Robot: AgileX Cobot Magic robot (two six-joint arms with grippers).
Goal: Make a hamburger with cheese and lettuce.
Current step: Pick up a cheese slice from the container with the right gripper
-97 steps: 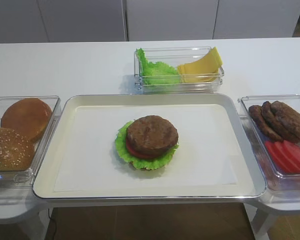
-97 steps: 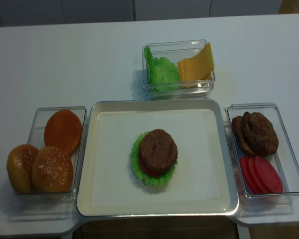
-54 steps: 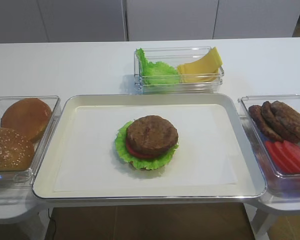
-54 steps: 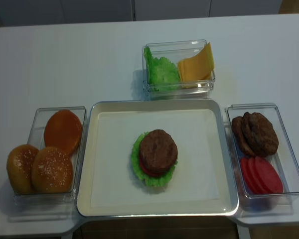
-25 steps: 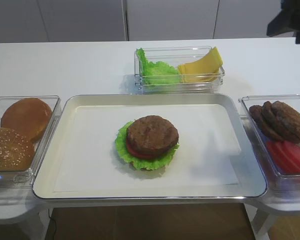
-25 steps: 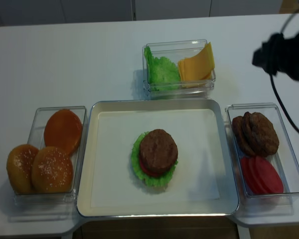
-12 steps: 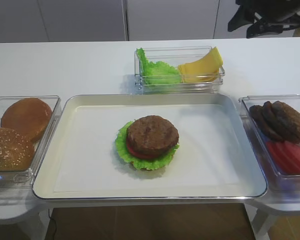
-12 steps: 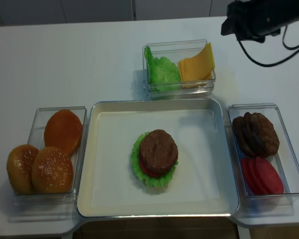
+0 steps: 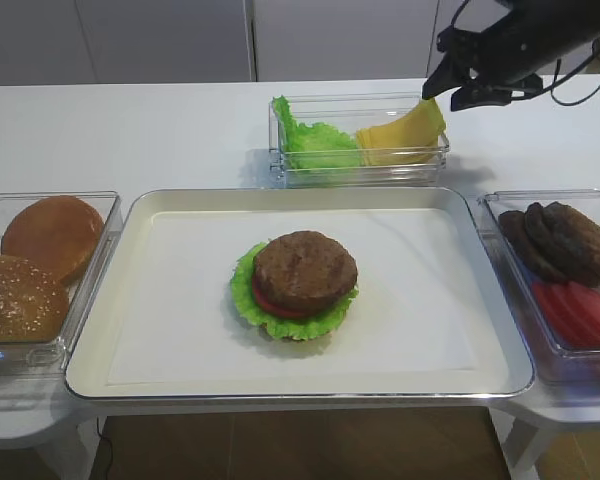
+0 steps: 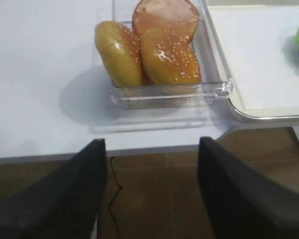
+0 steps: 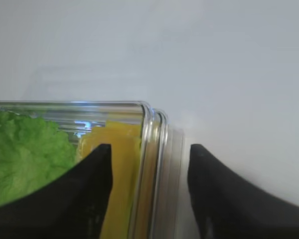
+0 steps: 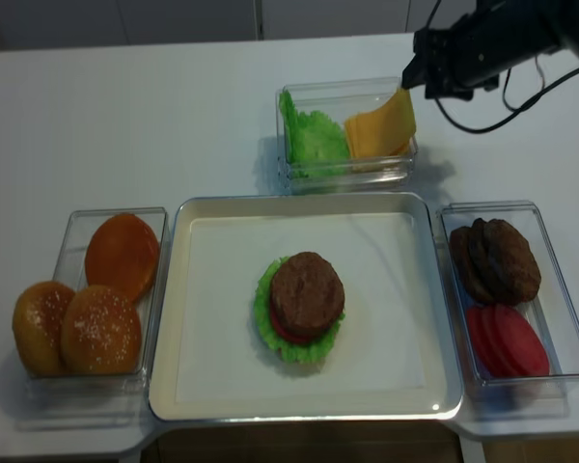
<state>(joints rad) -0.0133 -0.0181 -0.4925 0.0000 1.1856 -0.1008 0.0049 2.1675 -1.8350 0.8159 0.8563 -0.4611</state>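
**Ana:** White tabletop [image 9: 130, 130], seen from above, with a tray [image 9: 90, 350] at the near middle. Everything else I'll place from that tray.

**Ben:** Where is the burger?

**Ana:** The hamburger [image 9: 295, 285] sits at the tray's centre: lettuce, tomato, then a brown patty on top. No cheese on it yet, and no top bun.

**Ben:** And the cheese?

**Ana:** The cheese [image 9: 405, 130] leans in the right half of a clear tub [image 9: 280, 165] just behind the tray, beside loose lettuce [image 9: 315, 140]. Buns [image 9: 40, 265] lie in a box left of the tray; spare patties [image 9: 565, 240] and tomato slices [image 9: 580, 310] in a box to its right.

**Ben:** What has changed?

**Ana:** A few seconds ago no arm showed. Now the right gripper [image 9: 452, 85] has come in from the right and hangs over the tub's right end, at the cheese's upper corner. Its fingers stand apart, somewhat less wide than a second ago. In its wrist view they straddle the tub's right wall, with one finger [image 11: 92, 189] over the cheese. Nothing is gripped yet.

**Ben:** So cheese is next?

**Ana:** Likely. It looks lined up to pinch a slice.

**Ben:** The left gripper?

**Ana:** The left gripper [image 10: 149, 194] is parked off the tray's left, before the bun box, fingers apart, empty.
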